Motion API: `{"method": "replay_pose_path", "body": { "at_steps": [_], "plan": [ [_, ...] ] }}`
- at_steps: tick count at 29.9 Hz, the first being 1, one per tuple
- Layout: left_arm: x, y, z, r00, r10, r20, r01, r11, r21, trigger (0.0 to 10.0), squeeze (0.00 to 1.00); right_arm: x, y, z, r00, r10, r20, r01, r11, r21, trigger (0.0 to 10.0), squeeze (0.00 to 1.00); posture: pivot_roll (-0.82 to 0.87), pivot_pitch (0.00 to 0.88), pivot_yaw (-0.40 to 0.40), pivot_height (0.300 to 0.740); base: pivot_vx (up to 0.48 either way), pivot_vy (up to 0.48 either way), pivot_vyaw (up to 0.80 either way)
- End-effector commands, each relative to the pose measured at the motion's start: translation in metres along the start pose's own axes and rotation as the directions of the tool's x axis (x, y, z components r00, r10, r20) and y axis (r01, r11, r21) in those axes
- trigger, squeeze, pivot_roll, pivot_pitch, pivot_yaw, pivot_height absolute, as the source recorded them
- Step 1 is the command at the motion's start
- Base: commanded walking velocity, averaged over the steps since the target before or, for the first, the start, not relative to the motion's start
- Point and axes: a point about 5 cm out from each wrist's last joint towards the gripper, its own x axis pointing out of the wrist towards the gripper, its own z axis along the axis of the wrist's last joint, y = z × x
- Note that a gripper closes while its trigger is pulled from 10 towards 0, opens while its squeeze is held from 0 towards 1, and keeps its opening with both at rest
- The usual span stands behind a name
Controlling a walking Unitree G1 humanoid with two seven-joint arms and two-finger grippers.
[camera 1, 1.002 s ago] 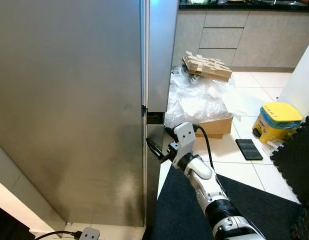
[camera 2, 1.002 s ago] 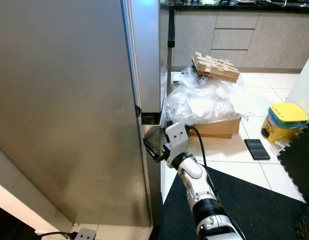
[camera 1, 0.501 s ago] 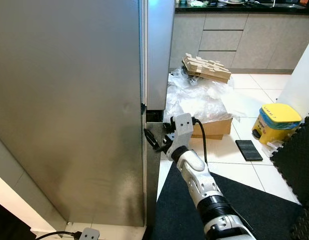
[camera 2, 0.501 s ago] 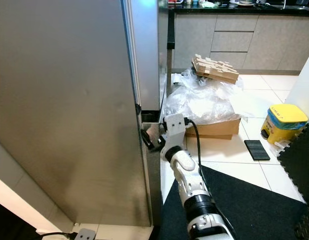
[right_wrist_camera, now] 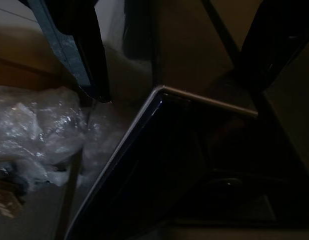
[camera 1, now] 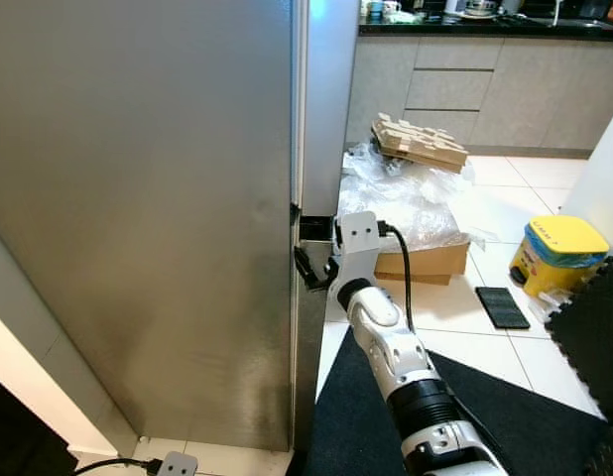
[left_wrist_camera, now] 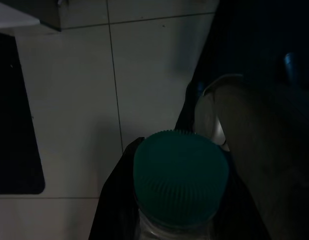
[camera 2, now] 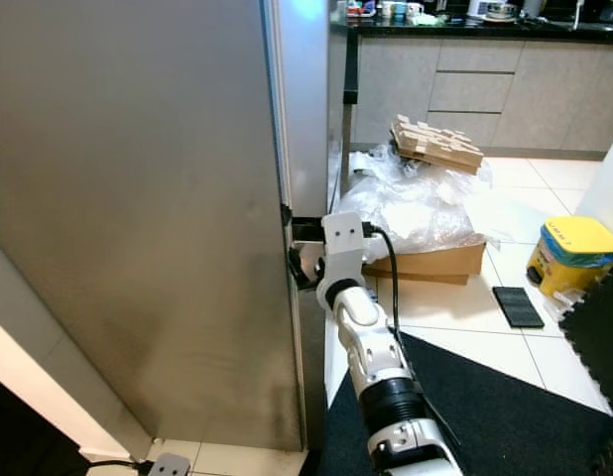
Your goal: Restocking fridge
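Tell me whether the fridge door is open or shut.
Shut: the fridge door sits flush, no interior visible. The right gripper reaches its edge.

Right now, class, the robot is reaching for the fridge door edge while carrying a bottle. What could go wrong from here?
1. The right claw has its fingers spread at the corner of the steel fridge door; on smooth metal they may slip off.
2. The left claw carries a green-capped bottle low over the tiled floor; a jolt could drop it.
3. The plastic-covered cardboard box lies just behind; a swinging door might strike it.
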Motion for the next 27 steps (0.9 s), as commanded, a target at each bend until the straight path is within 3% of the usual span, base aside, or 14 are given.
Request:
{"method": "replay_pose_path", "body": {
  "at_steps": [1,9,12,27],
  "plan": [
    [0.000,-0.005,-0.005,1.000,-0.010,-0.019,0.010,1.000,0.010,10.0,0.00,0.002,-0.013,0.008,0.994,-0.107,0.009,0.106,0.994,0.020,10.0,0.00,0.09,0.000,-0.019,0.740,0.000,0.000,0.00],
    [0.000,-0.005,-0.005,1.000,-0.012,-0.021,0.012,1.000,0.015,10.0,0.00,-0.002,-0.029,0.006,0.976,-0.217,-0.004,0.217,0.976,0.013,10.0,0.00,0.09,0.000,-0.018,0.740,0.000,0.000,0.00],
    [0.000,-0.005,-0.006,1.000,-0.011,-0.022,0.012,1.000,0.017,10.0,0.00,-0.004,-0.042,0.005,0.959,-0.283,-0.005,0.283,0.959,0.006,10.0,0.00,0.09,0.000,-0.016,0.740,0.000,0.000,0.00],
    [0.000,-0.004,-0.005,1.000,-0.014,-0.021,0.014,1.000,0.023,10.0,0.00,-0.012,-0.067,-0.003,0.911,-0.411,-0.036,0.409,0.912,-0.041,10.0,0.00,0.08,0.000,-0.012,0.740,0.000,0.000,0.00]
  ]
}}
